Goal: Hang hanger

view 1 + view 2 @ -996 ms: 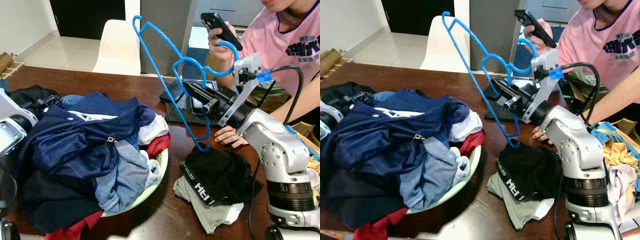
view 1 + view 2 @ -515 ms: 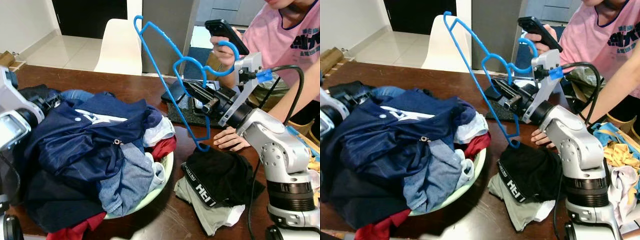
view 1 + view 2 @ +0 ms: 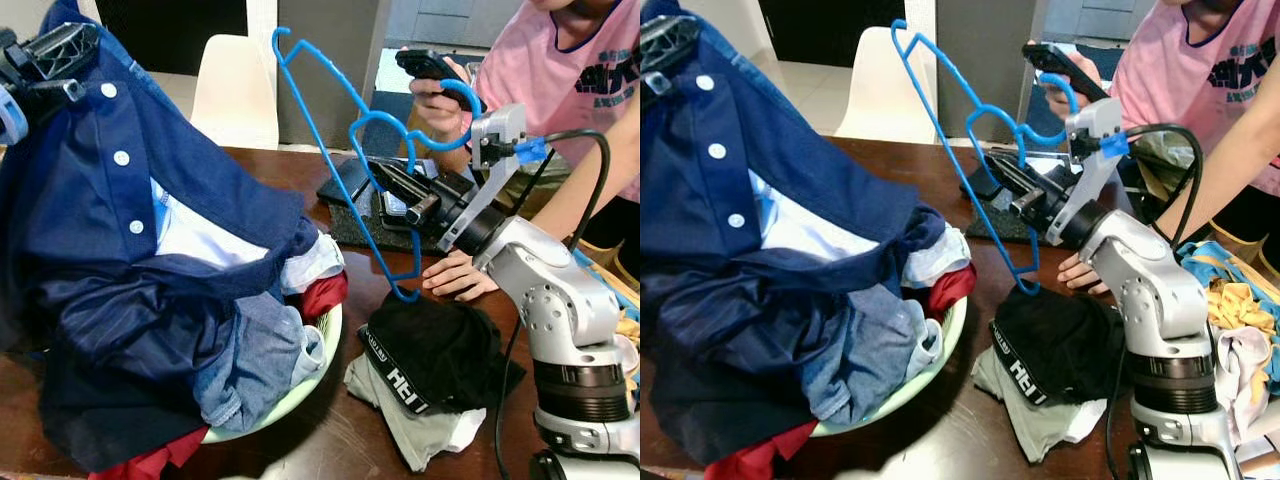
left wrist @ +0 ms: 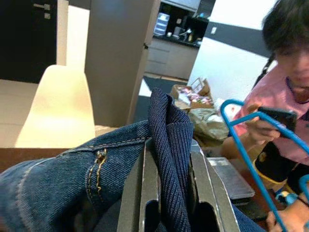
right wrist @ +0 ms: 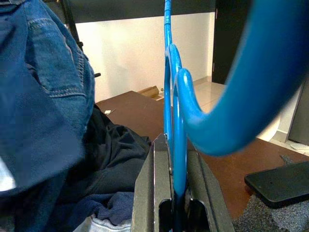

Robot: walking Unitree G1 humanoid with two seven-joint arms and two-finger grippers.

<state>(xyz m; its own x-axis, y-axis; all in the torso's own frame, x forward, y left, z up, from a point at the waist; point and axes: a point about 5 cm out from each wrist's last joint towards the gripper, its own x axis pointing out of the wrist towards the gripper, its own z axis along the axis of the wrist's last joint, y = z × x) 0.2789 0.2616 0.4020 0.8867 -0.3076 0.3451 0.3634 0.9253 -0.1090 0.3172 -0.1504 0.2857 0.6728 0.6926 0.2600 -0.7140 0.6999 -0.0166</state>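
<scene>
Blue plastic hanger, thin-framed with a curled hook, held tilted above the brown table, one shoulder tip high near the white chair, the other low just above dark folded clothes, neck clamped between black fingers

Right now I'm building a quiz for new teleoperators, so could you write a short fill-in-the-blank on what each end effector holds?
1. The right end effector is shut on a blue ____.
2. The left end effector lifts a navy ____ out of the basin.
3. The person's hand holds a ____.

Missing words: hanger; shirt; phone
</scene>
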